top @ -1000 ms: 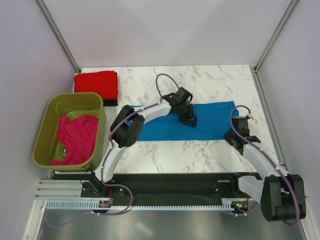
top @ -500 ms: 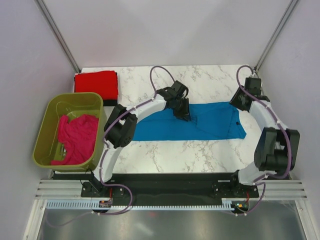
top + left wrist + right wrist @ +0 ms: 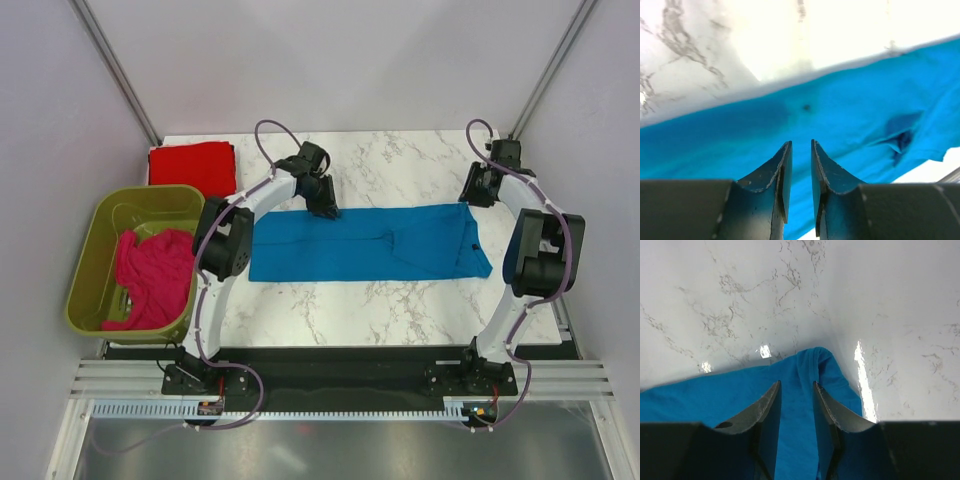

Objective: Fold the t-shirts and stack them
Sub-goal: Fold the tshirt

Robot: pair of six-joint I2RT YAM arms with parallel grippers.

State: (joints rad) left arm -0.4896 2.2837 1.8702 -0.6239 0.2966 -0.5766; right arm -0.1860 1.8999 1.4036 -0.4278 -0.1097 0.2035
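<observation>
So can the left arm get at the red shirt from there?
Probably yes: the red shirt lies left of the left gripper with only bare marble between, and the tub sits farther off.

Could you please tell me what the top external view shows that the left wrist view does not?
Only the top external view shows the folded red t-shirt at the far left corner, the pink t-shirt crumpled in the olive tub, and the right tool. Only the left wrist view shows the left tool up close, its narrow gap with nothing in it, and a small dark pucker in the cloth. Both show the blue t-shirt lying flat on the marble table.
</observation>
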